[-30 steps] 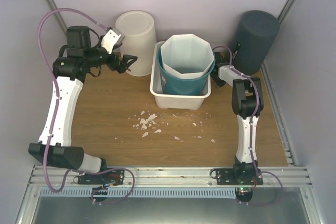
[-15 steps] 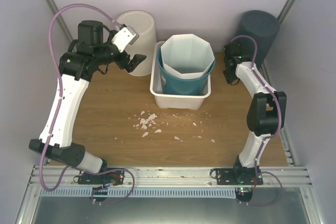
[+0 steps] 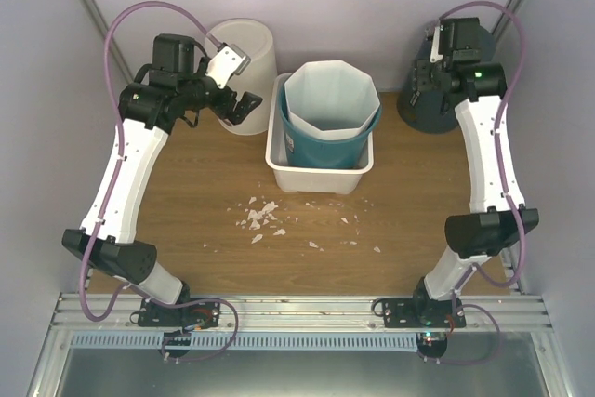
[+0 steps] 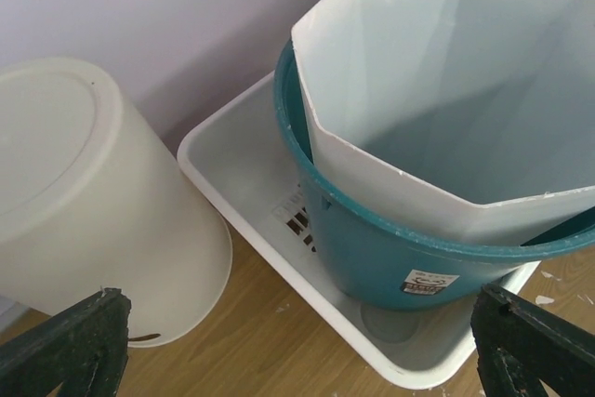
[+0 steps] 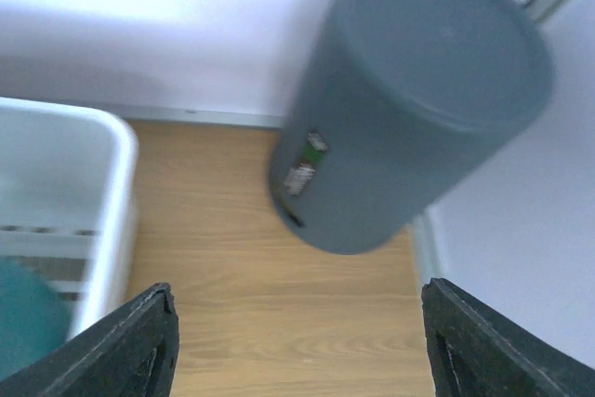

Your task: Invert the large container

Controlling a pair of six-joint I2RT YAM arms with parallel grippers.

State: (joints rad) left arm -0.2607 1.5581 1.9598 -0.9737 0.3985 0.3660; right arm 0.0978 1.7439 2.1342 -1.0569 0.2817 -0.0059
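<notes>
A white tub (image 3: 316,177) stands at the back middle of the table. In it sits a teal bucket (image 3: 327,143) with a pale octagonal container (image 3: 331,90) nested upright inside, mouth up. All three show in the left wrist view: tub (image 4: 232,178), bucket (image 4: 390,248), octagonal container (image 4: 446,72). My left gripper (image 3: 240,107) is open and empty, raised high in front of a cream bucket, left of the tub; it touches neither. My right gripper (image 3: 429,81) is open and empty, raised in front of a dark grey bin.
The cream bucket (image 3: 246,53) stands upside down at the back left, also in the left wrist view (image 4: 84,202). The dark grey bin (image 3: 420,111) stands upside down in the back right corner, also in the right wrist view (image 5: 418,109). White flakes (image 3: 265,216) litter the table.
My right arm has swung up and back from the tub's right side to the dark grey bin. My left gripper has shifted slightly right, toward the tub.
</notes>
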